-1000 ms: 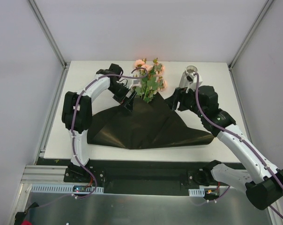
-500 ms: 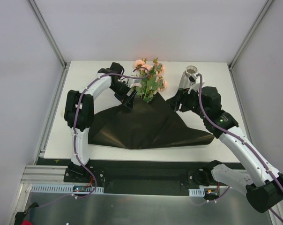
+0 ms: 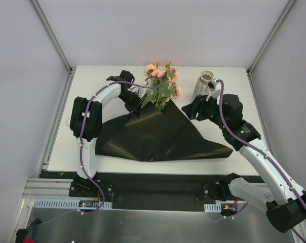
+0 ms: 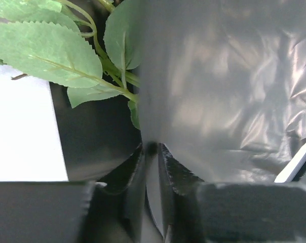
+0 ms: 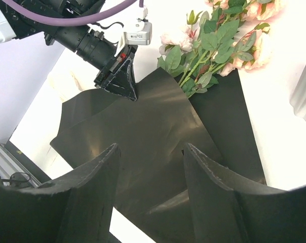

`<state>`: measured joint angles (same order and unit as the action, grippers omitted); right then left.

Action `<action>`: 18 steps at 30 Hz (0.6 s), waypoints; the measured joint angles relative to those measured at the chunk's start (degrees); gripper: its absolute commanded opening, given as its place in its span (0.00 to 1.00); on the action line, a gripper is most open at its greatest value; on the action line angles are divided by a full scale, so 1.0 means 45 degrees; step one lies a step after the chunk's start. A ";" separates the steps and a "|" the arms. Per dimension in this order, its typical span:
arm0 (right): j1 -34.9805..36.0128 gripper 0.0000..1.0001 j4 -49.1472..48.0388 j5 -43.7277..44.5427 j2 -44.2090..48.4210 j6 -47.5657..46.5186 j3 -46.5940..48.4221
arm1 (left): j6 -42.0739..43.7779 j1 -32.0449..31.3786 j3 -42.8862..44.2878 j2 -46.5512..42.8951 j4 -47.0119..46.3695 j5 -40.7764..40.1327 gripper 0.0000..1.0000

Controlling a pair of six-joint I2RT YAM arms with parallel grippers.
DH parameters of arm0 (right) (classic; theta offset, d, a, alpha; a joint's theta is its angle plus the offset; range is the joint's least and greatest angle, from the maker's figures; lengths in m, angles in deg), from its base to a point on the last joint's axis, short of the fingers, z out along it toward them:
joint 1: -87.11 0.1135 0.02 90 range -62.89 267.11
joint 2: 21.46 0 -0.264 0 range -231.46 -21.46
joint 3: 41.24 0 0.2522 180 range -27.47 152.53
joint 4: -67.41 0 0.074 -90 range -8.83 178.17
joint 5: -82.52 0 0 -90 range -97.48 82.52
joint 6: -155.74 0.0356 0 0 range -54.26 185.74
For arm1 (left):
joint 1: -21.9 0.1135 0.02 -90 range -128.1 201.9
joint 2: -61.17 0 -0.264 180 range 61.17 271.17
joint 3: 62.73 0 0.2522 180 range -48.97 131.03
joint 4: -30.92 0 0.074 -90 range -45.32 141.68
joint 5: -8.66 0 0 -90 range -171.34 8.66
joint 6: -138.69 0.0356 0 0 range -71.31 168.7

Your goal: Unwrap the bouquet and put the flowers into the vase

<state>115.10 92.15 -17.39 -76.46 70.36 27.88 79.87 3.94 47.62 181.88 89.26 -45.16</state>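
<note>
The bouquet lies still wrapped. Its glossy black paper [image 3: 158, 134] is folded over itself on the table. The flowers [image 3: 162, 86], peach-pink roses with green leaves [image 4: 51, 45], rest with their stems under the sheet's far edge [image 5: 219, 35]. My left gripper [image 3: 138, 107] is shut on that edge of the black paper [image 4: 219, 86], just left of the stems; the thin sheet stands between its fingertips [image 4: 153, 149]. My right gripper [image 3: 191, 109] hovers open over the sheet's right part [image 5: 150, 152], holding nothing. The ribbed pale vase [image 3: 204, 83] stands upright behind it, at the right edge of the right wrist view [image 5: 305, 96].
The white table [image 3: 92, 81] ends at metal frame posts at the back corners. The left arm's wrist and cable [image 5: 82, 35] reach in above the sheet's left side. The sheet's near edge [image 3: 143, 158] lies close to the table's front edge.
My left gripper has shut on the edge of the black paper. My right gripper has shifted slightly right towards the vase, and its jaws have narrowed a little.
</note>
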 measured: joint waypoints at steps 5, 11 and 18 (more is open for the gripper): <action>0.0000 0.54 0.0000 -0.0097 0.0073 0.0170 0.0000 | -0.0053 0.0000 0.0005 0.0010 -0.0117 0.0000 0.00; 0.0000 0.54 0.0000 -0.0126 0.0151 0.0214 0.0000 | -0.0121 -0.0029 -0.0058 -0.0214 -0.0151 0.0000 0.00; -0.0131 0.49 0.0170 0.0068 0.0369 0.0102 0.0005 | -0.0219 -0.0850 -0.1171 -0.3036 0.0000 0.0068 0.00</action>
<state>114.51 92.91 -17.09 -74.80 70.82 27.90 78.89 0.12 42.36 168.21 89.26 -44.85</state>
